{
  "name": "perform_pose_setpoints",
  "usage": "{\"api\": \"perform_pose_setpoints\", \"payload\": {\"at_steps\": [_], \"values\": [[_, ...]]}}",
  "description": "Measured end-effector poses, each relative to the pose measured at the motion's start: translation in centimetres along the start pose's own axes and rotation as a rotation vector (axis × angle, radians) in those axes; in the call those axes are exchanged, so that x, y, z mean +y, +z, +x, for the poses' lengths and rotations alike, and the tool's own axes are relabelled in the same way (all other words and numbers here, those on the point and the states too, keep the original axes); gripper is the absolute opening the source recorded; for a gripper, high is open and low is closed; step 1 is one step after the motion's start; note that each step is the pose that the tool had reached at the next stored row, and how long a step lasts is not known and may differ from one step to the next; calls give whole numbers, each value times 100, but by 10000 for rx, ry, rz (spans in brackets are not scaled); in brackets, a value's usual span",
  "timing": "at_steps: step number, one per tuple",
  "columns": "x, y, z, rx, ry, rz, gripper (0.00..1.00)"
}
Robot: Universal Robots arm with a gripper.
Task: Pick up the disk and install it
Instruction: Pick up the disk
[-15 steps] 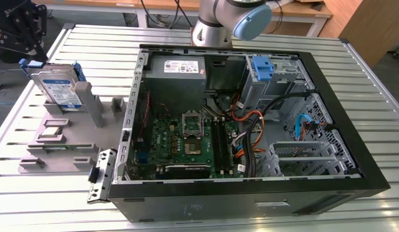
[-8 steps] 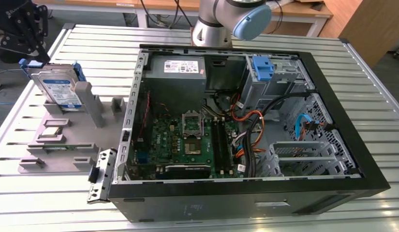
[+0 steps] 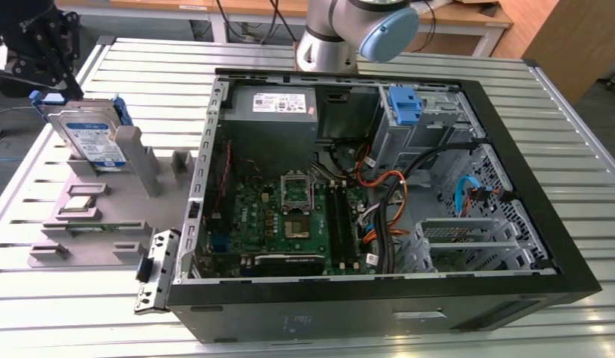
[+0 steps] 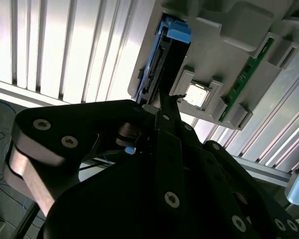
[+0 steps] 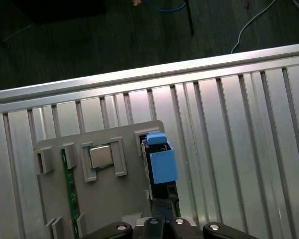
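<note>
The disk [image 3: 89, 138] stands on edge in 1 slot of the grey holder [image 3: 138, 216] on the slatted table [image 3: 138, 60], at the exterior view's left, beside the open computer case [image 3: 546, 224]. My gripper [image 3: 59, 91] hangs right at its top end; my jaws are closed.

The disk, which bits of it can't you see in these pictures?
1. Exterior view: the grey holder hides the bottom end of the disk.
2. Second wrist view: the gripper covers the disk's near end.
3. First wrist view: the disk is end-on, so its label is hidden.
</note>
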State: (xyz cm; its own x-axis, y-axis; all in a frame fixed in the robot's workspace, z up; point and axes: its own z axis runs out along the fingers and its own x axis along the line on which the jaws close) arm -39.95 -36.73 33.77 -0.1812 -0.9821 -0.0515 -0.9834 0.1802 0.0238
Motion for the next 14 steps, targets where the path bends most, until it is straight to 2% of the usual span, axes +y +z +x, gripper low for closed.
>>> {"api": "perform_pose_setpoints", "payload": {"at_steps": [7, 14], "values": [[-10, 42, -4, 4, -116, -8, 10], [16, 54, -25, 5, -132, -9, 10]]}}
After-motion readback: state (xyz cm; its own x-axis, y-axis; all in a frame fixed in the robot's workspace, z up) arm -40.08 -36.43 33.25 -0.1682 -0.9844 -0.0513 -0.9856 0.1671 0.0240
